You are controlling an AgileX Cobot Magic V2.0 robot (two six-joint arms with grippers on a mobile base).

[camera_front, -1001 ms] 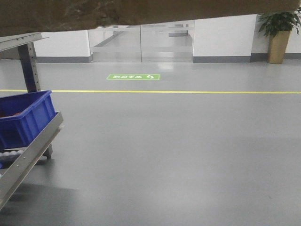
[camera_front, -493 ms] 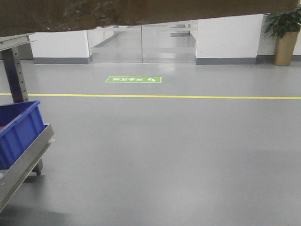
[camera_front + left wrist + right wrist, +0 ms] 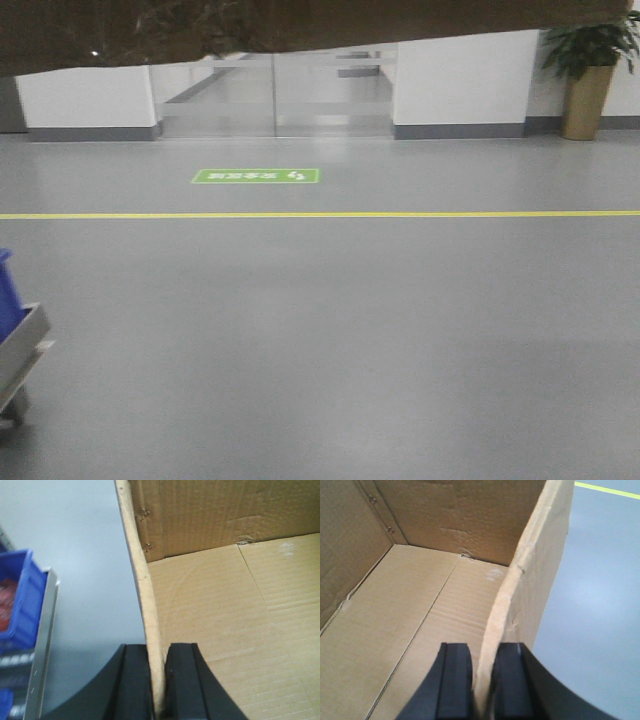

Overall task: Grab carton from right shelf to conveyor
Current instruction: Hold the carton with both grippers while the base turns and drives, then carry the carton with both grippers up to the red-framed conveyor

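The carton (image 3: 300, 22) hangs as a dark brown torn edge across the top of the front view. In the left wrist view, my left gripper (image 3: 159, 652) is shut on the carton's (image 3: 225, 610) left wall, one finger inside and one outside. My right gripper (image 3: 482, 652) is shut the same way on the carton's (image 3: 420, 610) right wall. The box is open-topped and holds nothing. A corner of the left shelf's steel rail (image 3: 22, 348) shows at the lower left; the rail (image 3: 44, 640) also shows beside the box. The conveyor is out of view.
A blue bin (image 3: 17, 597) sits on the shelf left of the carton. Grey floor (image 3: 350, 330) stretches ahead with a yellow line (image 3: 400, 214) and a green floor sign (image 3: 256, 176). Glass doors (image 3: 275, 95) and a potted plant (image 3: 590, 75) stand at the far wall.
The shelf and blue bin have slid left, almost out of the front view, and the shelf upright is gone. The carton's edge stays across the top.
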